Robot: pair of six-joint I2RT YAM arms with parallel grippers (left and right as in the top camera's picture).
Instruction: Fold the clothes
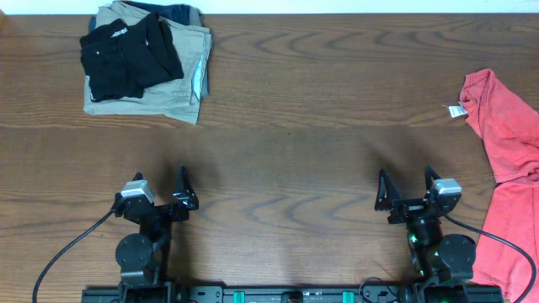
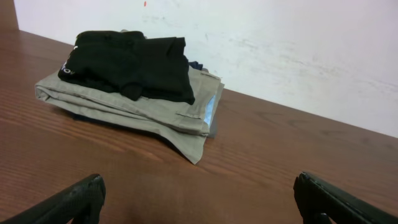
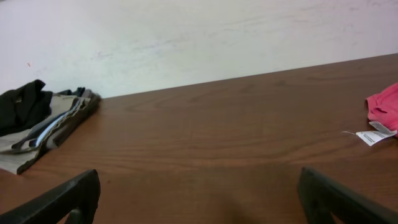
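The coral-red T-shirt (image 1: 508, 143) lies crumpled at the table's right edge, partly out of the overhead view, with its small white neck tag (image 1: 456, 110) sticking out to the left. A corner of it (image 3: 385, 107) and the tag show at the right of the right wrist view. No lettering shows on the shirt's cloth. My right gripper (image 1: 408, 189) is open and empty near the front edge, left of the shirt and apart from it. My left gripper (image 1: 160, 191) is open and empty at the front left.
A folded stack stands at the back left: a black garment (image 1: 128, 54) on khaki trousers (image 1: 173, 80), with something dark blue beneath. It also shows in the left wrist view (image 2: 130, 62). A white wall runs behind the wooden table (image 1: 295, 118).
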